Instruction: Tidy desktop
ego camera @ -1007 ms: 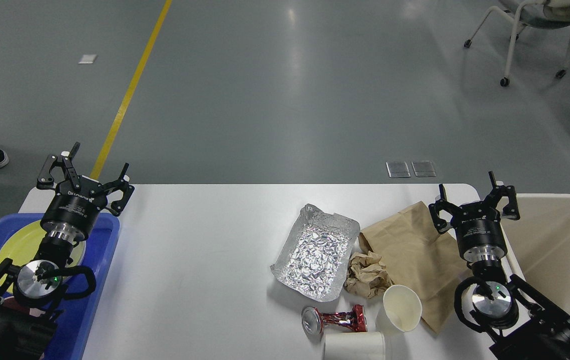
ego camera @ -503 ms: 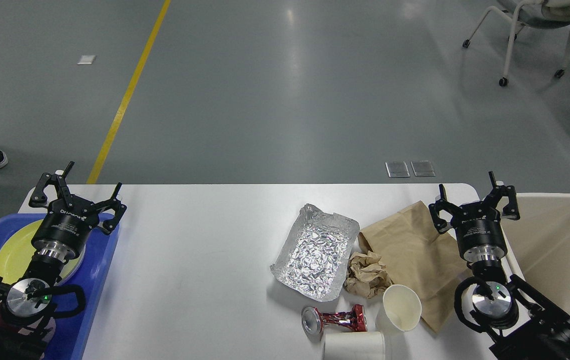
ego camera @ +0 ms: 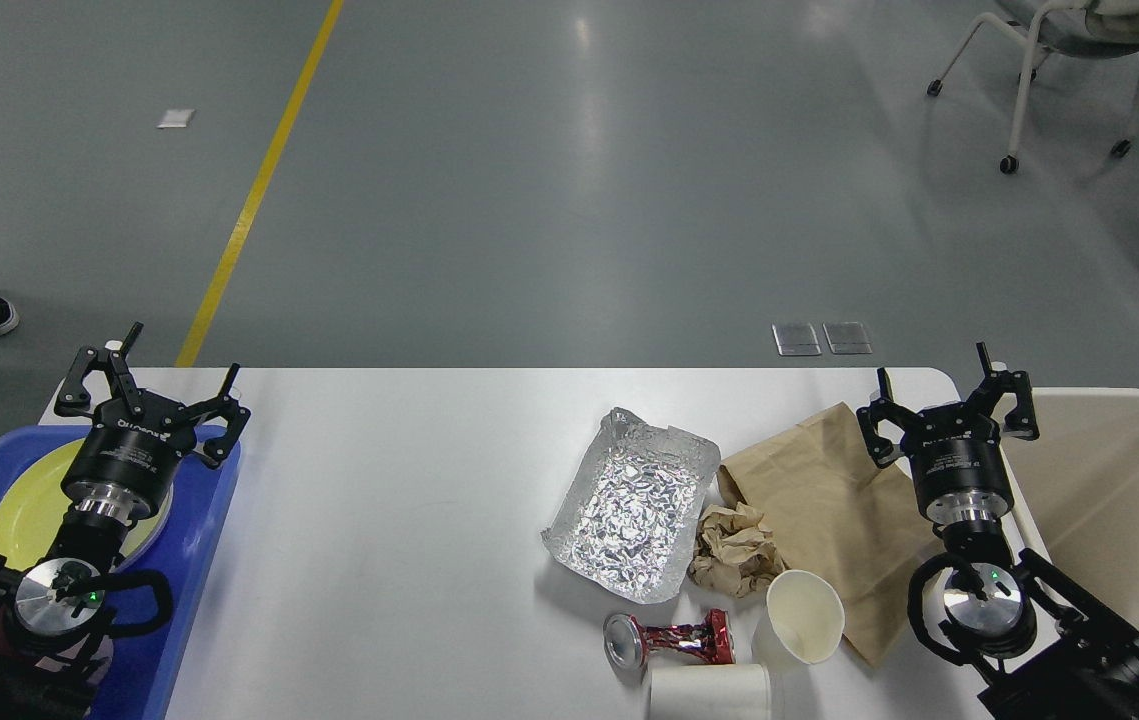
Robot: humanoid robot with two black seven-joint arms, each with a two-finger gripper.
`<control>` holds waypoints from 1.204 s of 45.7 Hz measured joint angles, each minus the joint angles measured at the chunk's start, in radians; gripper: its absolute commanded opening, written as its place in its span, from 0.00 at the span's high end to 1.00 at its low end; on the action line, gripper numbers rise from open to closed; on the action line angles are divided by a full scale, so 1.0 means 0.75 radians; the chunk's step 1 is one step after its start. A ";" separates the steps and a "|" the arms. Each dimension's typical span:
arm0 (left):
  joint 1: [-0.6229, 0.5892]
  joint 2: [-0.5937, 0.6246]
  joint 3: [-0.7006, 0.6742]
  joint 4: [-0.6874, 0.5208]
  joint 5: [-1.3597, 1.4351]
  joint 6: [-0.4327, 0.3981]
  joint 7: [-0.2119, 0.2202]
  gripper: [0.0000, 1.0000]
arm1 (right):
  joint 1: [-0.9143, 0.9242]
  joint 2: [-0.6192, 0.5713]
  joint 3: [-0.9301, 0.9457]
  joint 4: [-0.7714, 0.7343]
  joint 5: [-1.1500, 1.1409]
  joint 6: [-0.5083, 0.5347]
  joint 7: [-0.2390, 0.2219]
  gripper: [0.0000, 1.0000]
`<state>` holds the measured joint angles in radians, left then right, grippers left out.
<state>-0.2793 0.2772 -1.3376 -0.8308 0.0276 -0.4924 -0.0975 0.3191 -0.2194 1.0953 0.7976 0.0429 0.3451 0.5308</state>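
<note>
A foil tray (ego camera: 632,505), crumpled paper (ego camera: 734,548), brown bag (ego camera: 829,510), paper cups (ego camera: 803,617) and crushed can (ego camera: 669,639) lie left of the right hand (ego camera: 947,404).

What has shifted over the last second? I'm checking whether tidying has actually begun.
Only the left gripper moved: it drew back toward the robot and leftward over the blue tray, staying open and empty. The right gripper held its place, open, and the foil tray, paper bag, cups and crushed can lie untouched on the desktop.
</note>
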 measured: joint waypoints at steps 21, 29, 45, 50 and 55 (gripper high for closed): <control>0.079 -0.092 0.004 0.011 -0.006 -0.200 -0.110 0.04 | 0.000 0.002 0.000 -0.002 0.000 0.000 0.000 0.00; 0.080 -0.093 0.005 0.011 -0.011 -0.202 -0.112 0.04 | 0.000 0.000 0.000 -0.001 0.000 0.000 0.000 0.00; 0.080 -0.090 0.012 0.013 -0.011 -0.218 -0.098 0.04 | 0.000 0.000 0.000 0.000 0.000 0.000 0.000 0.00; 0.080 -0.089 0.012 0.014 -0.011 -0.219 -0.097 0.04 | 0.000 0.000 0.000 0.000 0.000 0.000 0.000 0.00; 0.080 -0.089 0.012 0.014 -0.010 -0.219 -0.097 0.04 | 0.000 0.000 0.000 0.000 0.000 0.000 0.000 0.00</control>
<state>-0.2193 0.2102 -1.3284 -0.8207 0.0198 -0.6564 -0.1703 0.3191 -0.2194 1.0953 0.7977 0.0429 0.3451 0.5307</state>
